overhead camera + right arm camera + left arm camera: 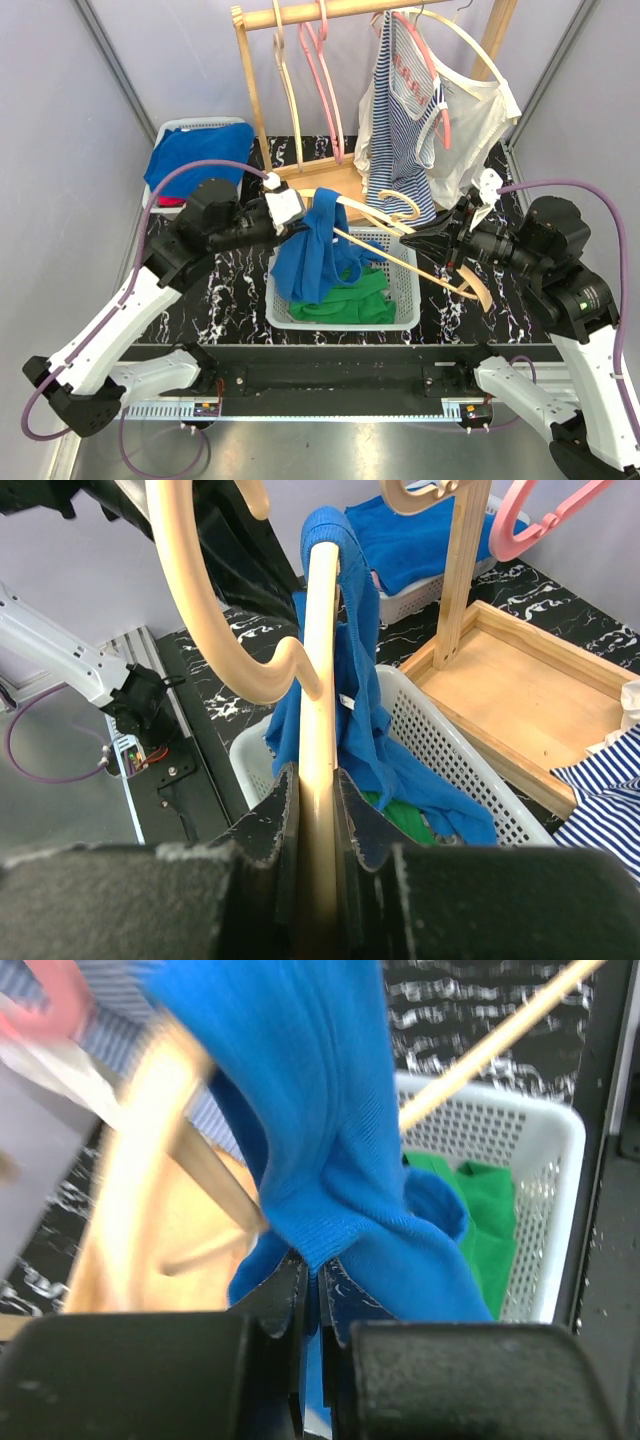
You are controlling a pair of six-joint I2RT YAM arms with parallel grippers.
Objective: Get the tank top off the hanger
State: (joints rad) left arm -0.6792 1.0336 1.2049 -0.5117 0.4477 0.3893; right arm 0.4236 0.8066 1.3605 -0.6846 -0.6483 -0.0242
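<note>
A robotics lab test cell, not a home laundry. Plain grey panel walls (60, 120) in bare aluminium framing (112, 55) box in a black marble-patterned table (235, 300). Two white-and-black robot arms, left (120, 310) and right (590, 310), are bolted to a slotted aluminium rail (330, 410) along the table's near edge, and loose purple cables (190, 172) run over them. The clothing is staged as props: a bare wooden clothes rack (250, 90) stands at the far edge and a white plastic mesh basket (345, 325) mid-table. The arms meet at a blue knit tank top (310, 250) on a pale wooden hanger (420, 270).
</note>
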